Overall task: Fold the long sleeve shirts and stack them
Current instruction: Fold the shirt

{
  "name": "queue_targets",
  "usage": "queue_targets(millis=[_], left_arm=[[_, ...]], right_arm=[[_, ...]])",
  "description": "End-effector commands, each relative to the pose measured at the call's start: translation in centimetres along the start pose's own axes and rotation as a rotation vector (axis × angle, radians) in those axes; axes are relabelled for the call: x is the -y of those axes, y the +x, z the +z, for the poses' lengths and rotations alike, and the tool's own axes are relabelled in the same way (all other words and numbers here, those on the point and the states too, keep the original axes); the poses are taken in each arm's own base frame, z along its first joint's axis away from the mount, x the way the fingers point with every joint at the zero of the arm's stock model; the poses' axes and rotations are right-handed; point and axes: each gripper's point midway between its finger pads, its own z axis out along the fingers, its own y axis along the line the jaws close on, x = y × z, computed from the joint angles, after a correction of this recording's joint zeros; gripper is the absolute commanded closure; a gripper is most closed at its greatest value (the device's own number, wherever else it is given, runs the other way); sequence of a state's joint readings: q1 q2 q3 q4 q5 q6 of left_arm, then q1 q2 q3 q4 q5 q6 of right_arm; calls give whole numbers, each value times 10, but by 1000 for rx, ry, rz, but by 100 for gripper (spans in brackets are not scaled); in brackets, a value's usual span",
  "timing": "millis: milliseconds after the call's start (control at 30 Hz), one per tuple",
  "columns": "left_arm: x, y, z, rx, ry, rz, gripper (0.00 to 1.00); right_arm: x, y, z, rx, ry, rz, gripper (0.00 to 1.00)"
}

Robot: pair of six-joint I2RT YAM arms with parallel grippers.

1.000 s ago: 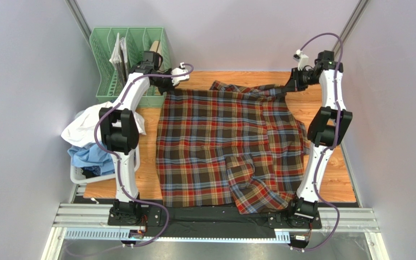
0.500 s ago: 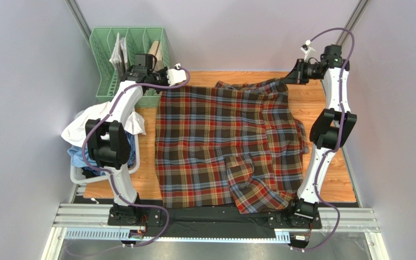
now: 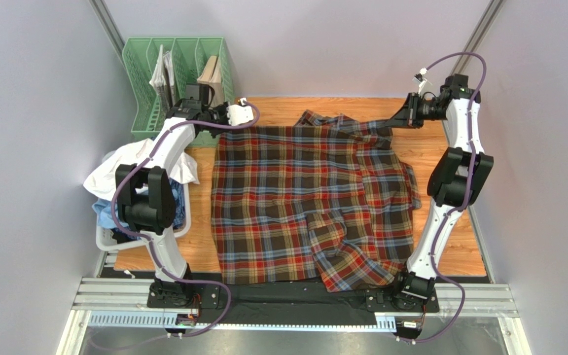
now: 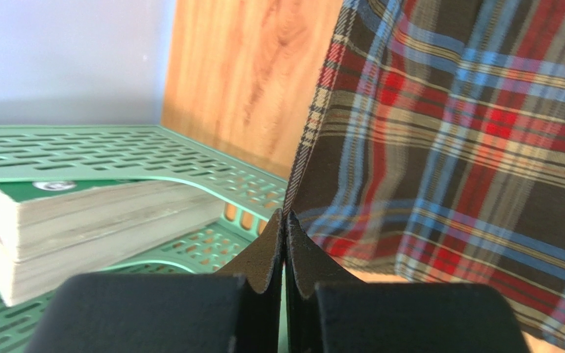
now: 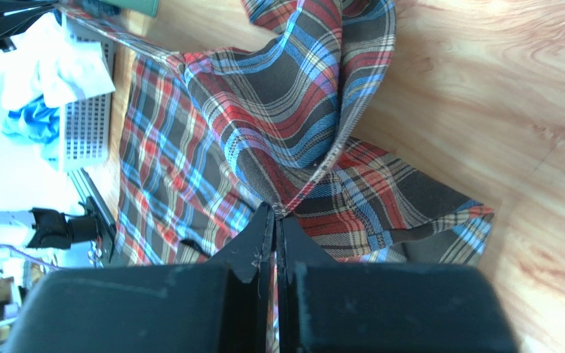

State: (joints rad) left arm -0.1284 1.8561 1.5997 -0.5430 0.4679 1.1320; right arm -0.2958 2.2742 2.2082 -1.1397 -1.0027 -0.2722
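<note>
Tartan shirt (image 3: 309, 200) spread over centre of surface (image 3: 461, 248). Left claw (image 4: 285, 220) clamped on its upper-left edge, right claw (image 5: 275, 213) clamped on its upper-right edge.

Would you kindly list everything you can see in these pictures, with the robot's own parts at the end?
Plaid shirt: one; red, brown, blue and yellow; spread over the middle of the table.
Table: one; wood-coloured; under the plaid shirt.
Rack: one; green; far left corner.
Books: at least two; pale; standing in the rack.
Basket: one; white; left edge of the table.
White shirt: one; white; draped over the basket.
Blue shirt: one; light blue; in the basket, under the white shirt.
Left gripper: one; black; shut on the plaid shirt's far left corner.
Right gripper: one; black; shut on its far right corner.
</note>
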Motion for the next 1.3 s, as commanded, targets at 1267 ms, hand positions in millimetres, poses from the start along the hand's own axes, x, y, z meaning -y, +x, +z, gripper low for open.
queue_targets(millis=[1267], left_arm=[[180,31,-27,-184,396,69,100]], right_arm=[[4,136,-36,-376,120,-107,100]])
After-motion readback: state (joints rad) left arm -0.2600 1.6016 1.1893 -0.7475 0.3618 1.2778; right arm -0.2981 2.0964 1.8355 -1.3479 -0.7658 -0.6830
